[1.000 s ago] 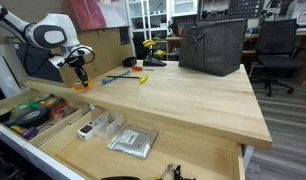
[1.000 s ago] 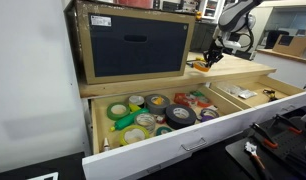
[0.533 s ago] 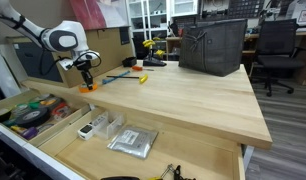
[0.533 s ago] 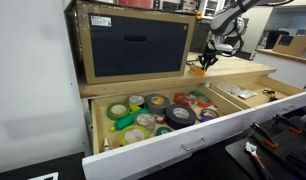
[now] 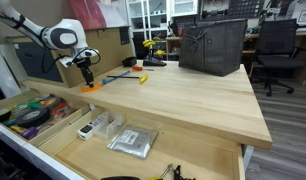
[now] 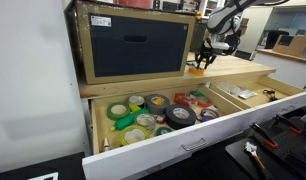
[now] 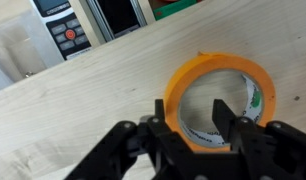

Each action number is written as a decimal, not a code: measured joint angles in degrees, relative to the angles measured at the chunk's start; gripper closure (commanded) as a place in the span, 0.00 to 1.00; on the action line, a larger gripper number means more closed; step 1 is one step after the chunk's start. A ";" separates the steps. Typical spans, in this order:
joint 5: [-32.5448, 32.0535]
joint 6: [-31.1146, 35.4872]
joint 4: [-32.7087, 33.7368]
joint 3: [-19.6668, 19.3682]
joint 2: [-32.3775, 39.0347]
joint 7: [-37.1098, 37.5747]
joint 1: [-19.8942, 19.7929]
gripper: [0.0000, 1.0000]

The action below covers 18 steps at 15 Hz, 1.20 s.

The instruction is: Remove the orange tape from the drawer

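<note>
The orange tape (image 5: 88, 88) lies flat on the light wood tabletop, outside the drawer; it also shows in an exterior view (image 6: 196, 70) and fills the wrist view (image 7: 219, 62). My gripper (image 5: 86, 77) (image 6: 203, 60) hangs right over it. In the wrist view the fingers (image 7: 191, 110) are apart and straddle the ring's left wall, one outside and one in the centre hole, with a gap to the wall. The drawer (image 6: 183, 142) is pulled out below the tabletop and holds several other tape rolls; its white edge also shows in an exterior view (image 5: 21, 135).
A black bag (image 5: 211, 45) stands at the back of the tabletop. A dark-fronted wooden box (image 6: 133, 45) sits on the tabletop near the tape. A yellow tool (image 5: 143, 78) lies beside it. A second open drawer (image 5: 128, 142) holds small parts.
Over the last second the gripper carried the orange tape a little farther onto the tabletop and set it down. In the last half second the gripper has moved a little and its fingers have been opening.
</note>
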 measured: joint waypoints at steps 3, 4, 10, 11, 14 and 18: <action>-1.87 0.02 0.02 -0.32 -0.92 1.52 2.05 0.00; -2.21 0.02 0.05 -0.43 -1.28 2.04 2.61 0.00; -4.03 0.01 1.08 -1.27 -2.55 2.99 3.70 0.00; -4.48 0.01 1.32 -1.50 -2.55 3.01 3.71 0.00; -6.06 0.01 1.78 -2.47 -2.51 3.06 3.72 0.00; -6.67 1.76 2.45 -4.08 -1.30 3.30 3.66 0.00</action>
